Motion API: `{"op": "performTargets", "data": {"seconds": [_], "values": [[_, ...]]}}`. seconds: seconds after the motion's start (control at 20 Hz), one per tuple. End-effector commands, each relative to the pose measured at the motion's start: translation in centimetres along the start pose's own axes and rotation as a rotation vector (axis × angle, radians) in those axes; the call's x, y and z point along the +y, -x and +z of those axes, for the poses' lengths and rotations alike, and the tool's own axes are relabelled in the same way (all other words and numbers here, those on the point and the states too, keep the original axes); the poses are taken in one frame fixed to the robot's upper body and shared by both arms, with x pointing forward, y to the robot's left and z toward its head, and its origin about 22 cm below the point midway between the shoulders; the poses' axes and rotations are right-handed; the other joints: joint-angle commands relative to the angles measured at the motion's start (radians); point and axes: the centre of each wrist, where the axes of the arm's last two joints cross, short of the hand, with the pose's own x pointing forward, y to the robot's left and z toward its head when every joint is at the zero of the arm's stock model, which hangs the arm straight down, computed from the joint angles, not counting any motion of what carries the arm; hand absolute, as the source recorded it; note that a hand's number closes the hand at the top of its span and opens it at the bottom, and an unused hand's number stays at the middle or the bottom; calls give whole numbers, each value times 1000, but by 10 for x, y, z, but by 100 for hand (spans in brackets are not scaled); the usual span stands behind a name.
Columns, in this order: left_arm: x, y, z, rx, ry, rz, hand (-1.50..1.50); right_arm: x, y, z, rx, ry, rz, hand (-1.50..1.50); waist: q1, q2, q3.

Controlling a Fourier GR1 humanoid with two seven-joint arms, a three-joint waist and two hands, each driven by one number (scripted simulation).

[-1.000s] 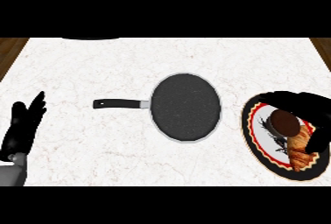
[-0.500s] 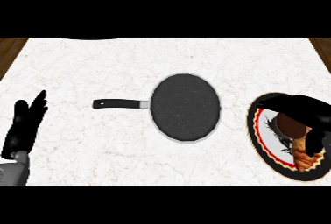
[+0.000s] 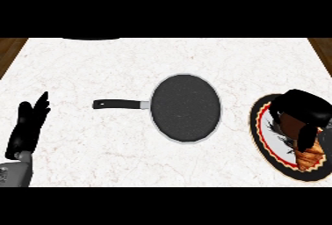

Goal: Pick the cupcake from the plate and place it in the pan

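Two black hands show over the white marble tabletop (image 3: 97, 66). The right hand (image 3: 303, 110) is down on the plate (image 3: 261, 132), near the far right side. Its fingers are curled round the cupcake (image 3: 292, 128), so it is holding it. The cupcake looks dark brown and sits right under the hand, partly hidden by it. It is at the plate and not in the pan. An orange-brown wavy bit (image 3: 310, 154) sticks out just below the hand, close to the near rim of the plate; it is hard to tell if it is part of the cupcake. The plate has a black rim with a red ring inside, and it looks taller than wide.

The pan (image 3: 186, 107) lies to the left of the right hand, near the plate but not touching it. It is dark inside with a pale rim. Its black handle (image 3: 117, 104) points away from the right hand, toward the left hand.

The left hand (image 3: 27, 127) rests far off by the left edge, fingers straight and open, holding nothing. Its grey forearm (image 3: 14, 173) shows just below it.
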Motion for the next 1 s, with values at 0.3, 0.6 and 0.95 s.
{"op": "performTargets", "data": {"seconds": [0.3,0.6,0.95], "values": [[29,26,10,115,-128,0,0,100,-11,30,797,-27,-430,150,-220,-55,1],[45,36,16,148,-173,7,0,99,-48,19,1045,208,-543,150,-222,-72,-4],[40,39,20,136,-136,-5,0,21,-111,-9,1080,680,-473,150,-164,-68,-5]]}}
